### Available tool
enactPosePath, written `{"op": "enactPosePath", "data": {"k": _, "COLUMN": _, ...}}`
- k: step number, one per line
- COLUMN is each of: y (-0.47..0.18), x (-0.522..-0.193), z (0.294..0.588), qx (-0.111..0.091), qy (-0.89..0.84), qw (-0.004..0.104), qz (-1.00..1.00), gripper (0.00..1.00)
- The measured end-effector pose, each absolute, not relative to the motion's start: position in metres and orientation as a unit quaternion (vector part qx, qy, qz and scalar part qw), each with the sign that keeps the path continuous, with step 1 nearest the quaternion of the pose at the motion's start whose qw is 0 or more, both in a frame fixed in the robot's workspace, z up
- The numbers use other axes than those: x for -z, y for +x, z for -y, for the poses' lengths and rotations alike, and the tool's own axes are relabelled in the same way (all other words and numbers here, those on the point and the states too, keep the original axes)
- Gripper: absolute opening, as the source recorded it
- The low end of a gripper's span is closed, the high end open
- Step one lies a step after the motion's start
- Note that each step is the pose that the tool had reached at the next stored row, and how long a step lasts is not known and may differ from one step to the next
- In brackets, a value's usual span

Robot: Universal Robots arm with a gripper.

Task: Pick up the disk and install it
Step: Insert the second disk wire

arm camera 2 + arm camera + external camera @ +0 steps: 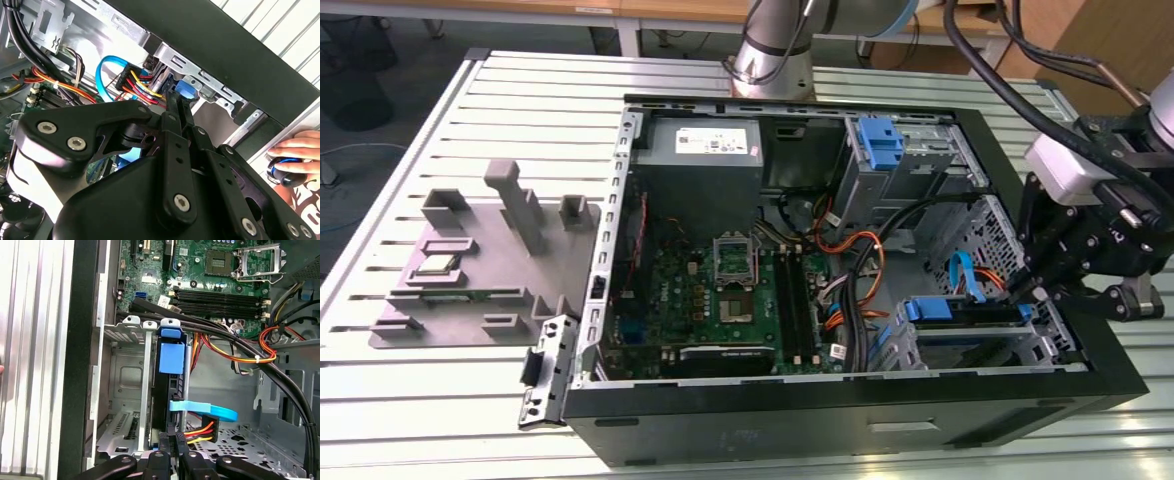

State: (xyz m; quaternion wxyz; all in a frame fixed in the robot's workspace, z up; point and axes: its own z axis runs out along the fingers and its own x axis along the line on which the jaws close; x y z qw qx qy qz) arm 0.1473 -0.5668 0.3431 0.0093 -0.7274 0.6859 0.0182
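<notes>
One computer case (854, 420), one grey fixture (467, 290), one hand (295, 152).

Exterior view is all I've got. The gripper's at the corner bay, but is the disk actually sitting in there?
Observer: Yes. In the first wrist view the disk stands edge-on in the metal bay, right in front of the gripper.
Operator: Any cables on it?
Observer: A blue flat cable and a red-yellow-black bundle reach its end nearest the gripper.
Operator: Anybody close by?
Observer: In the second wrist view a hand rests on a black object outside the case.
</notes>
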Motion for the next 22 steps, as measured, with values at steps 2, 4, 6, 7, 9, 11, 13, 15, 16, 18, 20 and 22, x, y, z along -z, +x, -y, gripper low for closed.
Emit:
{"op": "enactPosePath", "data": {"k": 2, "y": 0.1473, "x": -0.3427, "z": 0.5668, "qx": -0.019, "qy": -0.727, "qw": 0.01, "qz": -0.686, "gripper": 0.16}}
{"op": "enactPosePath", "data": {"k": 4, "y": 0.147, "x": -0.3427, "z": 0.5662, "qx": -0.019, "qy": -0.727, "qw": 0.01, "qz": -0.686, "gripper": 0.16}}
{"op": "enactPosePath", "data": {"k": 6, "y": 0.1467, "x": -0.3426, "z": 0.5656, "qx": -0.019, "qy": -0.727, "qw": 0.01, "qz": -0.686, "gripper": 0.16}}
{"op": "enactPosePath", "data": {"k": 7, "y": 0.1466, "x": -0.3425, "z": 0.5653, "qx": -0.019, "qy": -0.727, "qw": 0.01, "qz": -0.686, "gripper": 0.16}}
{"op": "enactPosePath", "data": {"k": 9, "y": 0.1465, "x": -0.3424, "z": 0.565, "qx": -0.019, "qy": -0.727, "qw": 0.01, "qz": -0.686, "gripper": 0.16}}
{"op": "enactPosePath", "data": {"k": 11, "y": 0.1465, "x": -0.3424, "z": 0.565, "qx": -0.019, "qy": -0.727, "qw": 0.01, "qz": -0.686, "gripper": 0.16}}
{"op": "enactPosePath", "data": {"k": 13, "y": 0.1464, "x": -0.3423, "z": 0.5649, "qx": -0.019, "qy": -0.727, "qw": 0.01, "qz": -0.686, "gripper": 0.16}}
{"op": "enactPosePath", "data": {"k": 15, "y": 0.1462, "x": -0.3419, "z": 0.5649, "qx": -0.019, "qy": -0.727, "qw": 0.01, "qz": -0.686, "gripper": 0.16}}
{"op": "enactPosePath", "data": {"k": 16, "y": 0.1462, "x": -0.3418, "z": 0.5649, "qx": -0.019, "qy": -0.727, "qw": 0.01, "qz": -0.686, "gripper": 0.16}}
{"op": "enactPosePath", "data": {"k": 18, "y": 0.1462, "x": -0.3417, "z": 0.5649, "qx": -0.019, "qy": -0.727, "qw": 0.01, "qz": -0.686, "gripper": 0.16}}
{"op": "enactPosePath", "data": {"k": 20, "y": 0.1462, "x": -0.3417, "z": 0.5649, "qx": -0.019, "qy": -0.727, "qw": 0.01, "qz": -0.686, "gripper": 0.16}}
{"op": "enactPosePath", "data": {"k": 22, "y": 0.1462, "x": -0.3413, "z": 0.5649, "qx": -0.019, "qy": -0.727, "qw": 0.01, "qz": -0.686, "gripper": 0.16}}
